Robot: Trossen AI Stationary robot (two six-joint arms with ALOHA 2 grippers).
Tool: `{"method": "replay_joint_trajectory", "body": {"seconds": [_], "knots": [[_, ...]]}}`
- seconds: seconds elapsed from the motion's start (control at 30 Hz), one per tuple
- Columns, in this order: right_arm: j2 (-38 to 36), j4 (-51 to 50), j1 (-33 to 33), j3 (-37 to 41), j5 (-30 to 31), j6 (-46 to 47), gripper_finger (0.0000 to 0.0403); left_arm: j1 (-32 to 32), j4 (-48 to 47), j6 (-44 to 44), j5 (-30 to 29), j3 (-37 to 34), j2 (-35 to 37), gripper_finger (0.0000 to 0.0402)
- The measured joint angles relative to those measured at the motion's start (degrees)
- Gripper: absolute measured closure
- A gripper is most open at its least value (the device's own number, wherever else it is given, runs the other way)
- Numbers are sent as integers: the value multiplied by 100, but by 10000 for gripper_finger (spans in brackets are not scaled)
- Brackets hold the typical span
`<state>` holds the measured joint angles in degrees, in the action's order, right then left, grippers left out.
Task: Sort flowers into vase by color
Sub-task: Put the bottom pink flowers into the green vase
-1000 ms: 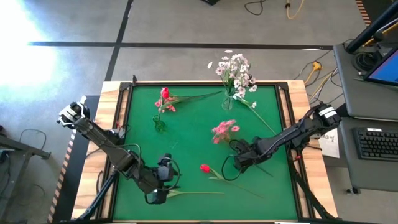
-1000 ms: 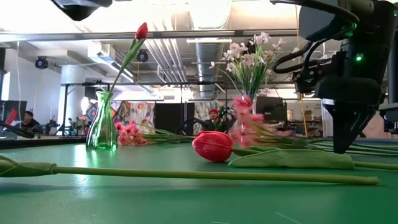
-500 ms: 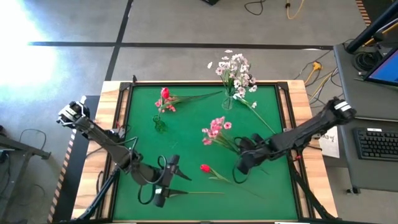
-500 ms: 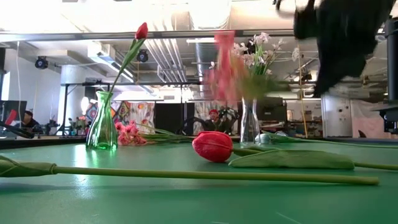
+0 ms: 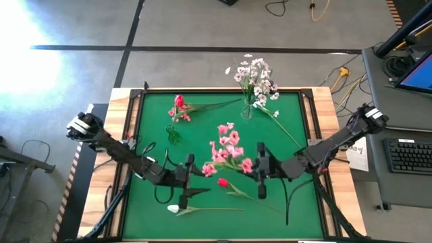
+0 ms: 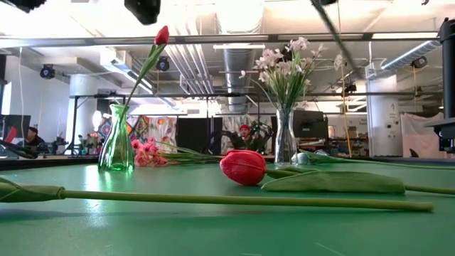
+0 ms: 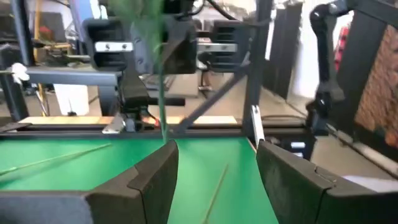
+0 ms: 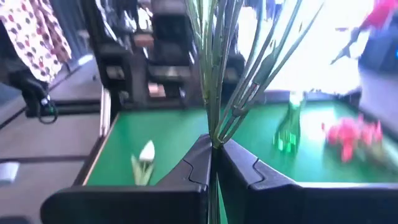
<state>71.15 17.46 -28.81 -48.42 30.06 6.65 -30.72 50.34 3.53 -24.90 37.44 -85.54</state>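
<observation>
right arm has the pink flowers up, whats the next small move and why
Probably carry them toward the open left end effector for a handover. The right end effector is shut on the pink flowers' stems, lifted off the table, blossoms pointing at the left arm, which waits close by.

Two vases point(image 5: 174, 134) point(image 5: 247, 111) block the desk's point(image 5: 152, 115) far edge; a red tulip point(image 5: 233, 188) and white flower point(image 5: 202, 209) lie along its near edge.

You saw a matt green felt-like table top point(image 5: 202, 145) framed in pale wood point(image 5: 121, 121); a glossy green glass vase point(image 6: 116, 147) and a clear glass vase point(image 6: 285, 139); a smooth, waxy red tulip bud point(image 6: 242, 167); matt black plastic fingers point(image 7: 149, 180).
</observation>
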Motion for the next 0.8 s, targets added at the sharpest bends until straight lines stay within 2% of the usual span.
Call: {"method": "replay_joint_trajectory", "body": {"seconds": [0.13, 0.3, 0.53, 0.8], "knots": [[303, 837, 75, 0, 1, -530, 390, 211, 1090, -2, 26, -41, -353, 196], [527, 954, 200, 0, 8, -514, 390, 455, 1785, -27, -12, 8, -648, 196], [756, 1040, 305, 0, 2, -450, 390, 872, 1800, -184, 87, 629, -1067, 195], [764, 1033, 334, 0, -7, -437, 390, 1055, 1757, -247, 186, 1096, -1439, 196]]}}
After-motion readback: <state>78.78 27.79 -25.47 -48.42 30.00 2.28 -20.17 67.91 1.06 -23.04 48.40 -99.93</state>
